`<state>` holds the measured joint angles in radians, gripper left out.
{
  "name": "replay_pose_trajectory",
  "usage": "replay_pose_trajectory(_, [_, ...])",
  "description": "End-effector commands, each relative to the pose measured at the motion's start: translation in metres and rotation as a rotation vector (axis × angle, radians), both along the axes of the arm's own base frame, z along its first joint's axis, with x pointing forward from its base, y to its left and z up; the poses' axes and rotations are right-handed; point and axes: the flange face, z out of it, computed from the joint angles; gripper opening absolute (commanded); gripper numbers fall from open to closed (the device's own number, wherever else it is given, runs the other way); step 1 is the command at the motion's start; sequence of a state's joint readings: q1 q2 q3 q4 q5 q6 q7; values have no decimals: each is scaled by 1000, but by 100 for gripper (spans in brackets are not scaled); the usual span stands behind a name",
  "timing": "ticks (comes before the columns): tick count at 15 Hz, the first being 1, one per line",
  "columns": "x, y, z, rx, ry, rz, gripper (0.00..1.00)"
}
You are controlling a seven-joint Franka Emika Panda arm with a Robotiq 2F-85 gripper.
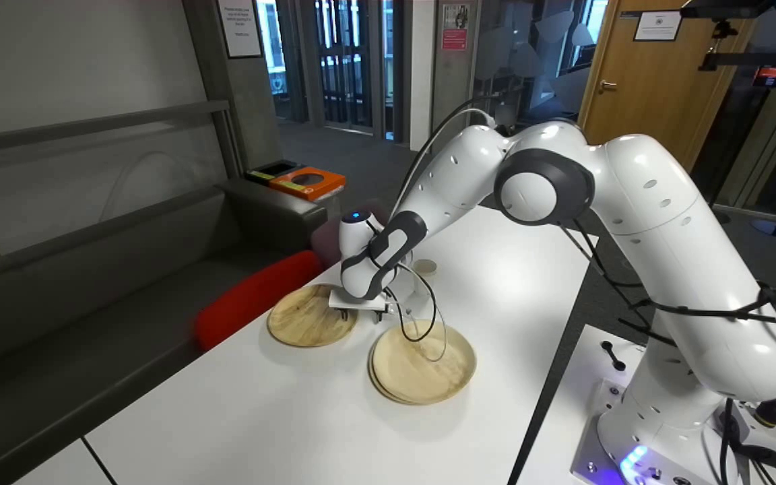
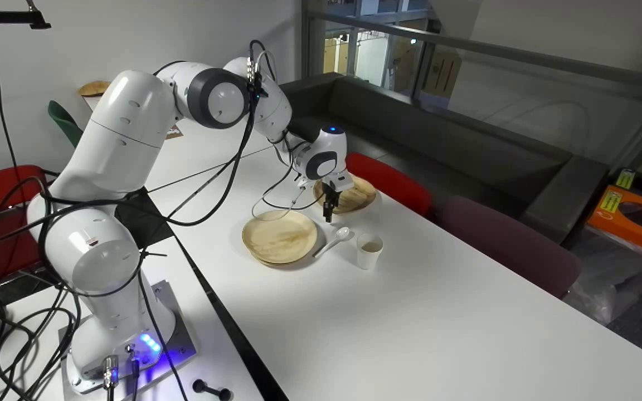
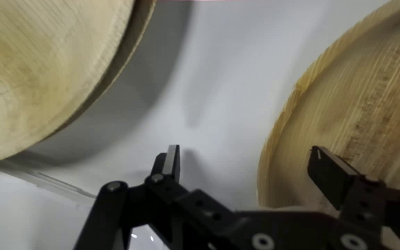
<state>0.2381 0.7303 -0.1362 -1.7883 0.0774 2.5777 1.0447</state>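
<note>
My gripper stands open in the wrist view, its black fingers wide apart and nothing held. One finger is over a round wooden plate. The other is over the white table, so the plate's near rim passes between them. Whether a finger touches the plate I cannot tell. A pile of similar plates lies across the gap at upper left. Both exterior views show the gripper low at the single plate's edge, with the plate pile nearby. A white spoon lies between pile and cup.
A red chair and a dark purple chair stand along the table, with a grey sofa beyond. Loose cables hang from the arm over the plate pile. An orange box sits past the table's far side.
</note>
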Motion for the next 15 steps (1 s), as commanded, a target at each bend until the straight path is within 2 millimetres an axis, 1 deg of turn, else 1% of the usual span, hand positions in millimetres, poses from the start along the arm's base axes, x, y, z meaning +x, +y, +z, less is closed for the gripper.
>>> replay_pose_trajectory(1, [-8, 1, 10, -5, 27, 29, 100])
replay_pose_trajectory(7, [-13, 1, 4, -13, 80, 27, 100])
replay_pose_trajectory(15, [-16, -2, 2, -18, 95, 26, 100])
